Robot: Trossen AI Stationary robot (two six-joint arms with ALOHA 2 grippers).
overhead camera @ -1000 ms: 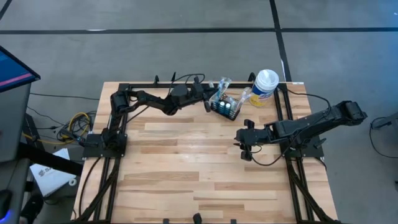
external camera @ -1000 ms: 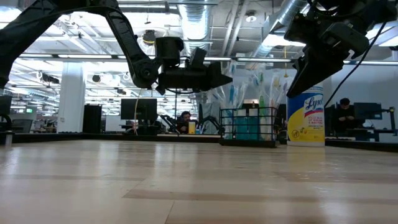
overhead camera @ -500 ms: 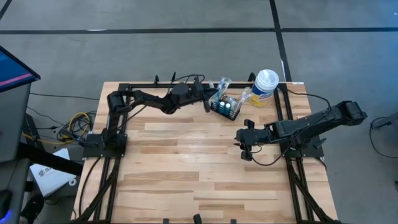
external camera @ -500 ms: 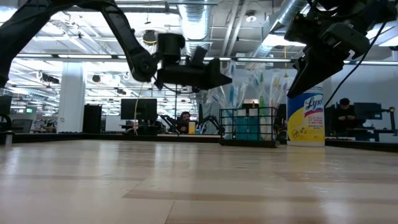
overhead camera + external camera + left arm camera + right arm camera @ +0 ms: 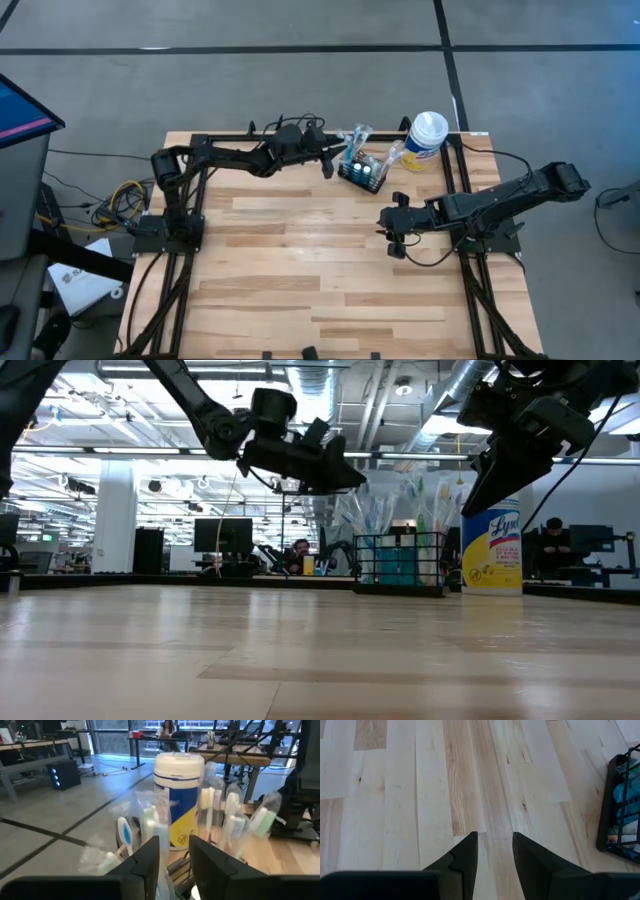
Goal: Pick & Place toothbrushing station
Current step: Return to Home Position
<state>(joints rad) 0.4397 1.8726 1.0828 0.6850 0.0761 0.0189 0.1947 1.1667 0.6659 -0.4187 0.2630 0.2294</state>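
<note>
The toothbrushing station, a black wire-mesh caddy (image 5: 362, 174), stands on its base near the table's far edge, right of centre. Several wrapped toothbrushes (image 5: 227, 815) stick up out of it. My left gripper (image 5: 328, 162) hovers open just left of the caddy, above its rim (image 5: 400, 538), fingers slanting down toward it. The toothbrush wrappers stand right ahead of its fingers (image 5: 147, 865). My right gripper (image 5: 393, 232) hangs open over bare boards to the near right of the caddy (image 5: 622, 805), with nothing between its fingers.
A white-lidded white, yellow and blue canister (image 5: 426, 140) stands right of the caddy at the far edge (image 5: 175, 795). Black frame rails (image 5: 460, 170) run along the table's left, right and far sides. Bare wooden boards (image 5: 300, 270) fill the middle and near part.
My left gripper has risen a little beside the caddy and tipped its fingers downward, drawing slightly toward the table's left. Its arm has stretched out along the far edge. The caddy has stayed in place.
</note>
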